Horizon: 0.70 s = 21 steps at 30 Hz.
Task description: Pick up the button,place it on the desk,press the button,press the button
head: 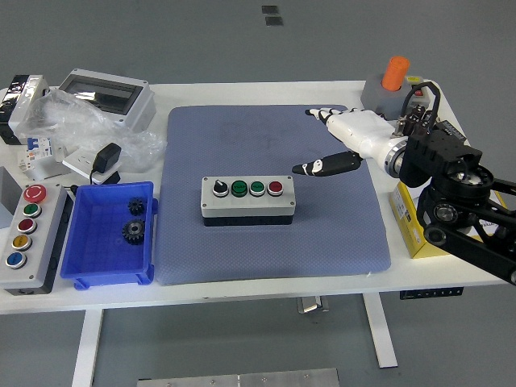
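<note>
The grey button box (247,201) lies flat in the middle of the blue mat (266,137). It carries a black selector knob, two green buttons and a red button (276,188) in a row. My right hand (337,141) hovers above the mat to the upper right of the box, apart from it. Its fingers are spread and hold nothing. The left arm does not show.
A blue bin (110,234) with two black gears stands left of the mat. A second button box (26,235) lies at the far left. A grey base with an orange knob (393,85), dark cylinders and a yellow box (413,226) crowd the right side.
</note>
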Each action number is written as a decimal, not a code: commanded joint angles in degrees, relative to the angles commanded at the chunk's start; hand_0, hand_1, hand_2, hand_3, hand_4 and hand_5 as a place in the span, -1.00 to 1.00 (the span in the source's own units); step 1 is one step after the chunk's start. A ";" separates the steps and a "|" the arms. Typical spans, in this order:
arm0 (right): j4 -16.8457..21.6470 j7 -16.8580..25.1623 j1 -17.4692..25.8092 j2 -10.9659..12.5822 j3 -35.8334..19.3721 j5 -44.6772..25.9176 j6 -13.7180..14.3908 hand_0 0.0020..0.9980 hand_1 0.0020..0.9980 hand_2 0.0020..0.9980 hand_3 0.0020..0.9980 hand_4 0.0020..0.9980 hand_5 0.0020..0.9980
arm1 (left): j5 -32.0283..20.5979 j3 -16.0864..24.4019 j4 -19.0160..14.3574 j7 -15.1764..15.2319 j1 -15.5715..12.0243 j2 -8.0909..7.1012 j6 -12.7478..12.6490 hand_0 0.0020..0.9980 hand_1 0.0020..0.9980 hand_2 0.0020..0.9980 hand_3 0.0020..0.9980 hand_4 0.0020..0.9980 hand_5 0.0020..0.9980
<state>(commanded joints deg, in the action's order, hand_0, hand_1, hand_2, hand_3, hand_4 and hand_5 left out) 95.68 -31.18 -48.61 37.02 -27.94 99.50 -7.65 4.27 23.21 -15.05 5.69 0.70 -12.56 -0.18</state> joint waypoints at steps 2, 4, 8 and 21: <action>2.99 -2.41 -0.53 0.48 0.17 -0.48 -2.85 0.66 0.65 0.87 1.00 1.00 0.66 | -0.10 -0.07 0.00 0.01 0.00 -0.03 0.02 0.28 0.25 0.18 0.13 -0.18 -1.00; 5.46 -4.21 -1.07 0.59 0.33 -1.30 -5.25 0.34 0.31 0.10 1.00 0.50 -0.23 | -0.21 -0.17 -0.01 0.02 0.02 -0.06 0.05 0.28 0.25 0.17 0.13 -0.18 -1.00; 6.25 -5.80 -2.33 0.64 0.55 -3.53 -10.19 0.34 0.31 0.10 1.00 0.50 -0.23 | -0.32 -0.23 -0.03 0.00 -0.02 -0.14 0.07 0.28 0.25 0.17 0.13 -0.18 -1.00; 6.25 -5.63 -5.21 -4.00 5.97 -7.02 -12.00 0.00 0.00 -0.47 1.00 -0.55 -0.91 | 0.78 0.79 -0.09 -0.80 0.23 -0.35 -0.07 0.28 0.25 0.17 0.14 -0.18 -1.00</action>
<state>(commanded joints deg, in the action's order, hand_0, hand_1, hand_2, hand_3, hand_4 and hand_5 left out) 101.93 -36.81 -53.82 33.02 -21.97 92.47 -19.65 5.06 24.00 -15.14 4.88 0.93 -12.91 -0.25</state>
